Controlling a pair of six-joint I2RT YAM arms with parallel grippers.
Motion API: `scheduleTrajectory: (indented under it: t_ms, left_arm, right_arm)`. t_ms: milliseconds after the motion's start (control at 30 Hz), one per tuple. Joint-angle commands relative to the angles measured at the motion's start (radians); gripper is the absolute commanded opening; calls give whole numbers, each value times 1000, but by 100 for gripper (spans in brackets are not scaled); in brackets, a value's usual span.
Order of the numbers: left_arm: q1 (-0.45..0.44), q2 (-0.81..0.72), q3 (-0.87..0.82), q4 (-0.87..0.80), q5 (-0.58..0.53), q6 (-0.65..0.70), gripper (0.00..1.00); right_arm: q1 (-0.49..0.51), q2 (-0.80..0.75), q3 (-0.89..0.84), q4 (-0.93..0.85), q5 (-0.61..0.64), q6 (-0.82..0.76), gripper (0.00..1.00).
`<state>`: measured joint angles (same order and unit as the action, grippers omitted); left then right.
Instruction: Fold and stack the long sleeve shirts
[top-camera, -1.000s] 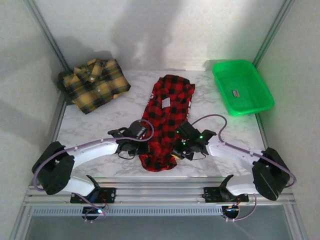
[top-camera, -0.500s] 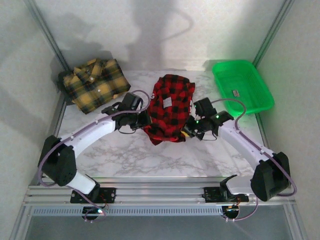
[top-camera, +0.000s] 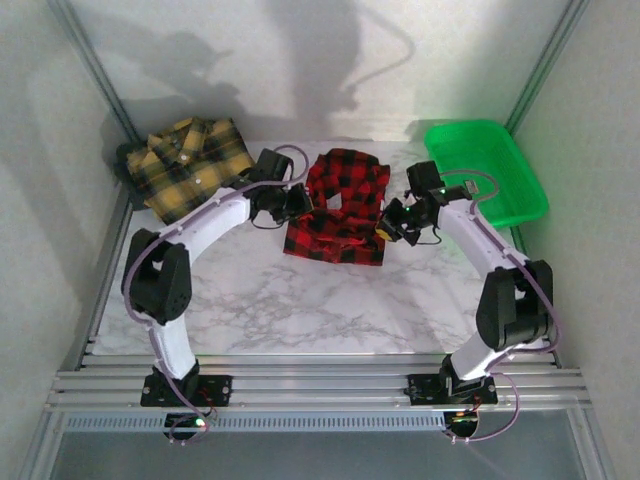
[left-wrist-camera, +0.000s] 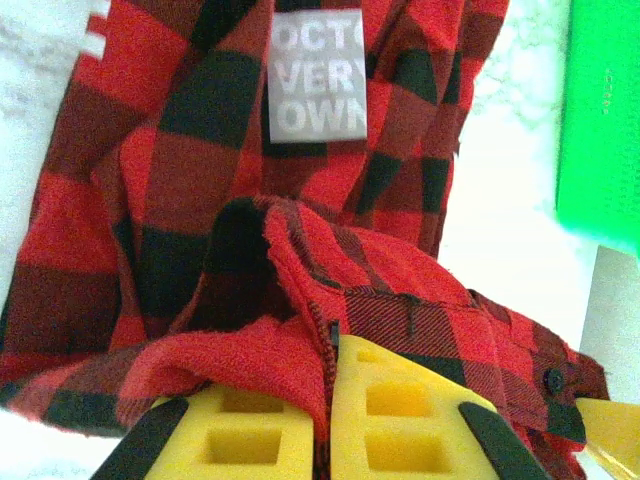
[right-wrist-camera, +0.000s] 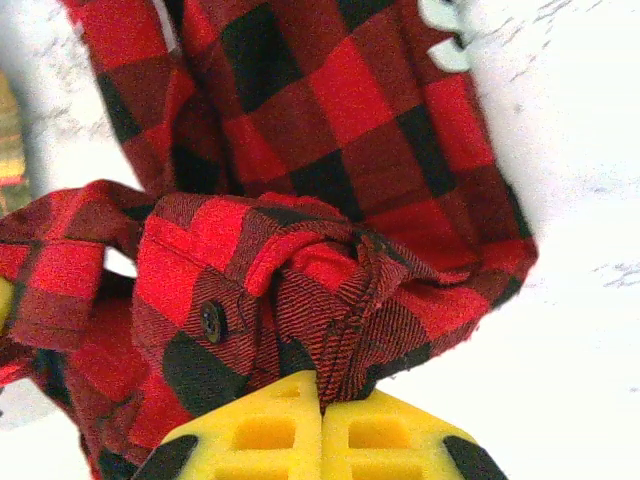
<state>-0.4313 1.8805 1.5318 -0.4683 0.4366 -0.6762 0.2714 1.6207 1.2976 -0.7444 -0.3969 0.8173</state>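
At the far left corner of the worktop (top-camera: 300, 310) I see the yellow-and-black check shirt (top-camera: 188, 165). It lies as a compact, rather rough packet with the collar on top, so I judge it to be already folded, though not very neatly.

Next comes my left gripper (top-camera: 296, 203). It is closed tight on a doubled edge of the red-and-black check shirt (top-camera: 338, 210). In the left wrist view the cloth comes out directly between the yellow pads (left-wrist-camera: 250, 425).

The red shirt lies in the middle of the worktop, well apart from the yellow one. Its near part is turned over onto its far part, and the turned edge is bunched and wrinkled. I think this fold is in progress and not finished.

My right gripper (top-camera: 388, 228) is also closed, and it pinches the other end of the same edge, near a dark button (right-wrist-camera: 212, 321).

What is left, in my opinion, is to lay this edge flat, let go, perhaps fold once more, and then put one shirt on the other. No stack exists yet.

On the red shirt there is a pale patch (left-wrist-camera: 317, 77) where I can read "OCTO", "VERY", "OWN" in three lines; the first line may be cut short.

At the far right stands the green tray (top-camera: 466, 126) with a small label inside it, too small to read.
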Motion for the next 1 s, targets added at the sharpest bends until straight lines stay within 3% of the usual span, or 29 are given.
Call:
scheduleTrajectory:
  t_ms: [0, 267, 433, 467, 533, 667, 700, 800, 900, 967]
  left_arm:
    - [20, 65, 76, -7, 21, 35, 2]
    - [52, 221, 183, 0, 21, 44, 3]
    - [58, 336, 300, -6, 37, 34, 10]
    - [60, 362, 324, -14, 37, 27, 20]
    - [63, 390, 359, -9, 39, 7, 44]
    - [79, 375, 454, -27, 21, -66, 68]
    - [83, 355, 493, -50, 2, -79, 86]
    - [95, 258, 579, -129, -97, -94, 99]
    - [97, 98, 537, -178, -182, -100, 100]
    - [92, -43, 389, -161, -193, -110, 100]
  right_arm:
    - [-28, 52, 37, -9, -19, -47, 0]
    - [-79, 224, 120, 23, -26, -74, 0]
    - [-95, 370, 208, 49, -50, -71, 0]
    - [-96, 399, 232, 62, -71, -64, 0]
    - [-99, 453, 286, 77, -85, -61, 10]
    - [-120, 480, 392, 121, -124, -36, 39]
    - [-124, 454, 418, 121, -102, -51, 43]
    - [-125, 339, 477, 66, 3, -151, 51]
    - [-110, 197, 476, -30, 97, -292, 57]
    - [-88, 100, 423, -99, 149, -364, 59]
